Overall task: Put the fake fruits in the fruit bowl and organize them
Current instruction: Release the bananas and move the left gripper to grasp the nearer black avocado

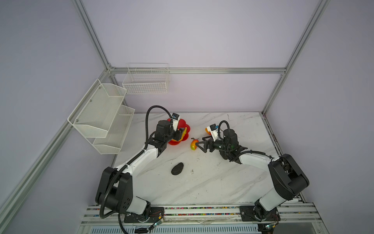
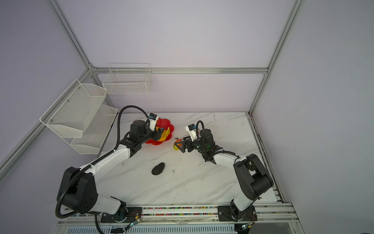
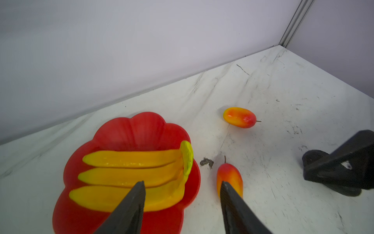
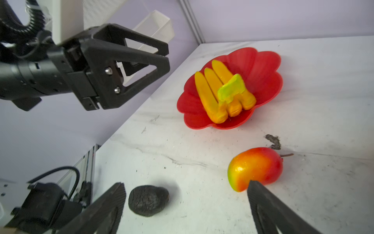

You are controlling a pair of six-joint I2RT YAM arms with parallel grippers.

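Wide marble table (image 1: 212,182), and up on the left wall there's the two-tier mesh shelf (image 1: 101,113), with the wire basket (image 1: 145,81) hanging on the far wall. Neither view into them is good enough to tell their contents.

Down to the red bowl (image 4: 261,66), far left of centre on the table, and the banana bunch (image 4: 214,89) is in it! Three yellow fingers lying flat across the dish, the green stem end pointing right towards the middle of the table. No other fruit shows in the bowl.

The left gripper (image 4: 168,55) hangs above the bowl's right side, jaws parted, nothing between them, clear of the bananas below.

Over to the right gripper (image 1: 199,141): jaws spread wide, empty, well above the table. The near mango (image 1: 193,144) lies on the marble just left of its fingertips, stem towards the far wall. In the right wrist view one fingertip (image 4: 255,188) overlaps the mango's edge, but the gripper is well above it.

The far mango (image 3: 239,117) sits on the table beyond the right gripper, partly hidden behind that wrist in a top view.

The black avocado (image 1: 177,168) lies alone on the near left of the table, well apart from both grippers.
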